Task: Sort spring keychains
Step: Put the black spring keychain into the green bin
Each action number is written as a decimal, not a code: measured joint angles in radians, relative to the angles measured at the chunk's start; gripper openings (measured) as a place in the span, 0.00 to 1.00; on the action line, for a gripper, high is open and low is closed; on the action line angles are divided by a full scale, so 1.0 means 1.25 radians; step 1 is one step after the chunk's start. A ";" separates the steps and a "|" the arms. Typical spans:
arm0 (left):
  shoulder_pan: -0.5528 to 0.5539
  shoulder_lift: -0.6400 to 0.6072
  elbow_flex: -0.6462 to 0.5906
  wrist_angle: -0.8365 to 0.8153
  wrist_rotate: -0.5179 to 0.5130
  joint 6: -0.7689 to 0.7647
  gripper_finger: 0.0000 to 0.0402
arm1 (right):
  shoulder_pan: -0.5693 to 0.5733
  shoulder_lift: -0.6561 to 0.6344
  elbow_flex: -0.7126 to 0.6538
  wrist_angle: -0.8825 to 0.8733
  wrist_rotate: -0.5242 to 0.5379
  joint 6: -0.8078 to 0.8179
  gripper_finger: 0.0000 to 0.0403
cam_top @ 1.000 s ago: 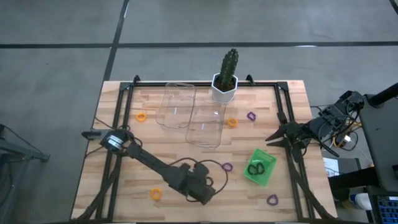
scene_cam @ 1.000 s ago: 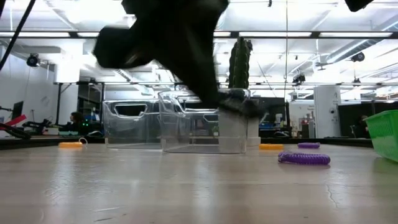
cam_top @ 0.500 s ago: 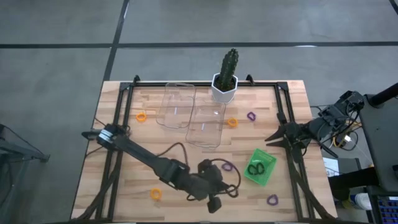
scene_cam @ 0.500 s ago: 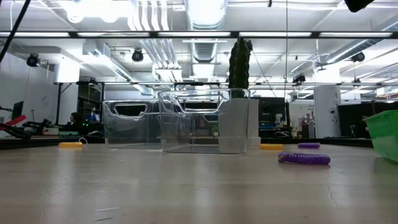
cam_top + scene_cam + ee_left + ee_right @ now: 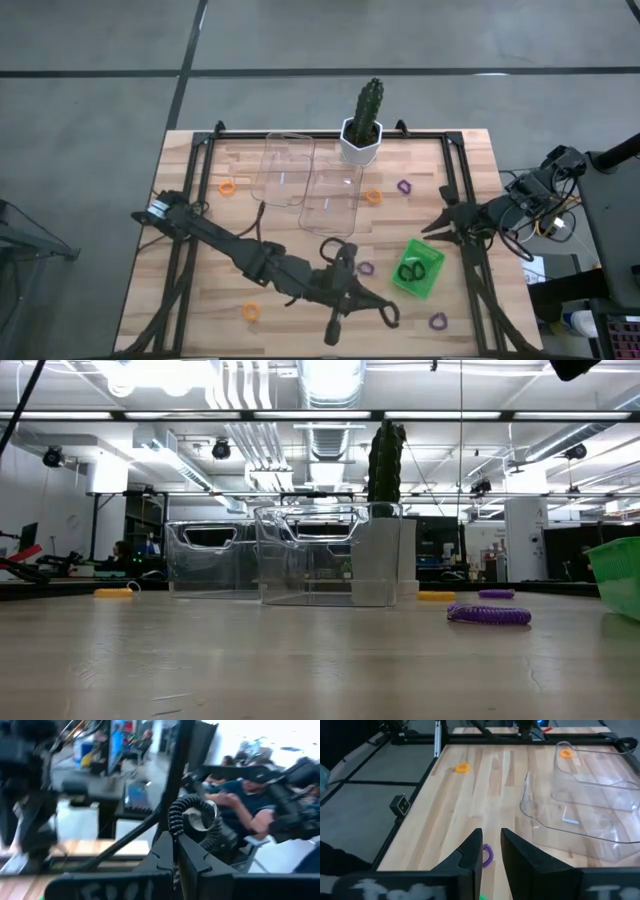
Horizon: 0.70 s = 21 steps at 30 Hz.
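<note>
Update on the sorting rig. The left tool (image 5: 175,842) is clamped on a black spring keychain (image 5: 176,815). The coil sticks up out of the pinched fingers, lifted clear of the counter (image 5: 200,290). From above, that tool sits over the near middle of the counter, pointing toward the right side, just beside the green tray (image 5: 432,262).

The right tool (image 5: 437,225) hangs over the right-hand rail of the counter. Its fingers are a small gap apart with nothing between them. Its own camera sees one purple keychain (image 5: 487,855) on the wood through that gap.

Where the rest of the keychains are:
- Two black ones (image 5: 410,270) lie inside the green tray.
- A purple one (image 5: 365,268) lies on the wood just left of that tray.
- Another purple one (image 5: 437,321) is near the front right corner.
- A third purple one (image 5: 404,186) is farther back on the right, near an orange one (image 5: 373,197) that lies just beside the right clear tray (image 5: 332,200).
- An orange one (image 5: 227,186) lies just left of the left clear tray (image 5: 287,168).
- The last orange one (image 5: 250,312) is near the front left, close to the left arm.

Both clear trays sit side by side toward the back, and I can't spot anything inside them. A cactus in a white pot (image 5: 362,140) stands at the back edge behind them.
</note>
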 joint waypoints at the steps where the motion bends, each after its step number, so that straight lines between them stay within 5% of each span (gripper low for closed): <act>1: 0.000 0.000 0.000 0.009 0.010 0.008 0.01 | 0.000 0.005 0.000 0.000 -0.002 0.000 0.15; 6: 0.007 0.000 -0.011 0.004 0.011 0.001 0.01 | 0.000 0.027 0.000 0.000 -0.003 0.000 0.15; 10: 0.023 -0.001 -0.022 -0.032 -0.065 -0.052 0.01 | 0.000 0.046 0.000 0.001 -0.005 0.002 0.15; 21: 0.112 -0.001 -0.024 -0.304 -0.210 -0.264 0.01 | -0.001 0.090 0.000 0.006 0.003 0.069 0.20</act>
